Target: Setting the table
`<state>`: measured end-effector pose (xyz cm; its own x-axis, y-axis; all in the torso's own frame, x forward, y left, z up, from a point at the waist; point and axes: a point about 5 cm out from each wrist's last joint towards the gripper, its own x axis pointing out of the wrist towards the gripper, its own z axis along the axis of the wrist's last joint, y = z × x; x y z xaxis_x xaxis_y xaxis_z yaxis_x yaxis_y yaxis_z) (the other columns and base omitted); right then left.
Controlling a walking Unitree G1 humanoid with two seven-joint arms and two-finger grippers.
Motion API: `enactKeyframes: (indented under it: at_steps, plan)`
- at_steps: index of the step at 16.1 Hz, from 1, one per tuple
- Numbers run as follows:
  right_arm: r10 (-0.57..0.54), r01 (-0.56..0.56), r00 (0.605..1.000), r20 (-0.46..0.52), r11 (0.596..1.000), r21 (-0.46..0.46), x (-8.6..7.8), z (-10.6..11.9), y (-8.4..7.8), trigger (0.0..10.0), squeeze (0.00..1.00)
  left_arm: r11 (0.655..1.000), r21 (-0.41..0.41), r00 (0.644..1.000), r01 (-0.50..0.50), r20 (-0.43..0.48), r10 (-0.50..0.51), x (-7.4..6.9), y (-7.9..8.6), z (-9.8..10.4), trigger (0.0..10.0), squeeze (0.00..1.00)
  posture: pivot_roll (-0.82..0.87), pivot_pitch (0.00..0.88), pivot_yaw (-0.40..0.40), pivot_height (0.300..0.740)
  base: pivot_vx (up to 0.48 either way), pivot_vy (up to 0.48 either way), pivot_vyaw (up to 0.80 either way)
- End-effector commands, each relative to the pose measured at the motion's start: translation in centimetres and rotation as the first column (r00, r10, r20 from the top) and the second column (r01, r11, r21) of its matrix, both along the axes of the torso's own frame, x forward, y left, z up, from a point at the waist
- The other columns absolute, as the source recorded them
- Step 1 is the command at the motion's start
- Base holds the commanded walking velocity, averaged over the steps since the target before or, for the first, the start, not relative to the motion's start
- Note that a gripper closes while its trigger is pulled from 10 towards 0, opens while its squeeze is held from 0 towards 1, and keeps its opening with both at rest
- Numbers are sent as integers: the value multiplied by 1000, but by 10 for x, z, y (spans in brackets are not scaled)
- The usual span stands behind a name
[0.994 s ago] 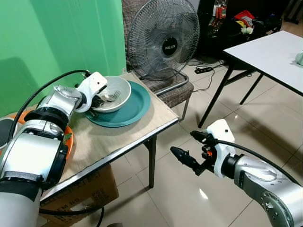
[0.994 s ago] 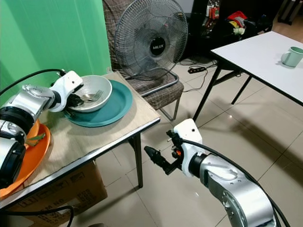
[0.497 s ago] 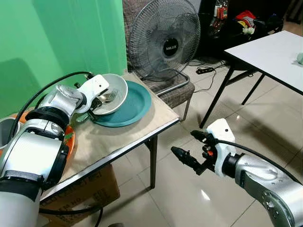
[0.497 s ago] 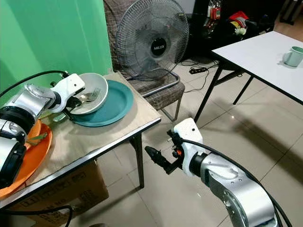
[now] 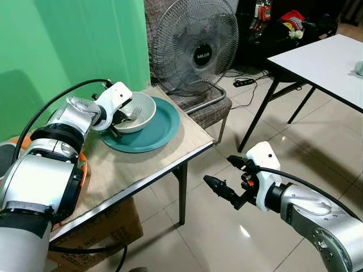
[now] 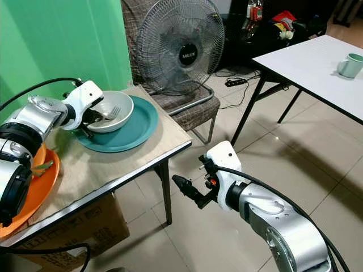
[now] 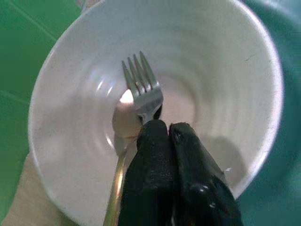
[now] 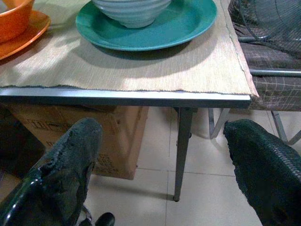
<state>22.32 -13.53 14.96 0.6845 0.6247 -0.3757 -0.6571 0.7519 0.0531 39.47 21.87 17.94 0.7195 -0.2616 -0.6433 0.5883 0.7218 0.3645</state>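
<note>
A white bowl [image 5: 138,111] sits level on a teal plate [image 5: 156,131] at the far end of the wooden table [image 5: 142,164]. A metal fork [image 7: 143,94] lies inside the bowl beside a gold-handled utensil [image 7: 115,197]. My left gripper [image 5: 116,115] reaches over the bowl's near rim, its fingers [image 7: 160,155] pressed together on the fork's neck. My right gripper [image 5: 227,177] hangs open over the tiled floor, beyond the table's corner, with nothing between its fingers [image 8: 70,155].
An orange plate [image 6: 28,195] with an orange bowl [image 8: 14,14] lies at the table's near left. A standing fan [image 5: 195,51] and a chair [image 5: 210,110] stand behind the table. A white table [image 5: 323,62] with a mug [image 6: 350,65] is at right. A cardboard box [image 5: 108,226] sits under the table.
The bowl was tipped toward my left gripper half a second ago and now rests flat on the teal plate. The right arm has not moved.
</note>
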Motion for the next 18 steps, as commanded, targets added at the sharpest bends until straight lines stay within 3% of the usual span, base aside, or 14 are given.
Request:
enactKeyframes:
  at_steps: [1, 10, 11, 12, 18]
  plan:
    - [15, -15, 1000, 14, 1000, 1, -1, 4, 1, 10000, 0, 1000, -26, 1000, 10, 9, -10, 3, -5, 9, 10000, 1000, -60, 0, 17, 740, 0, 0, 0]
    - [94, -94, 996, 2, 995, 34, -11, 4, 5, 10000, 0, 999, 24, 999, -43, 9, 43, 2, 2, 6, 10000, 1000, -76, 0, 28, 740, 0, 0, 0]
    - [95, -95, 996, 2, 995, 34, -11, 4, 5, 10000, 0, 998, 25, 998, -54, 12, 54, 2, 3, 5, 10000, 922, -76, 0, 27, 740, 0, 0, 0]
    - [95, -95, 995, 1, 995, 35, -12, 4, 5, 10000, 0, 998, 16, 998, -64, 11, 64, 2, 3, 4, 10000, 0, -78, 0, 28, 740, 0, 0, 0]
    - [103, -103, 995, -5, 994, 32, -14, 5, 5, 10000, 0, 996, -9, 995, -94, -23, 93, -2, 6, -5, 10000, 0, -90, 0, 34, 740, 0, 0, 0]
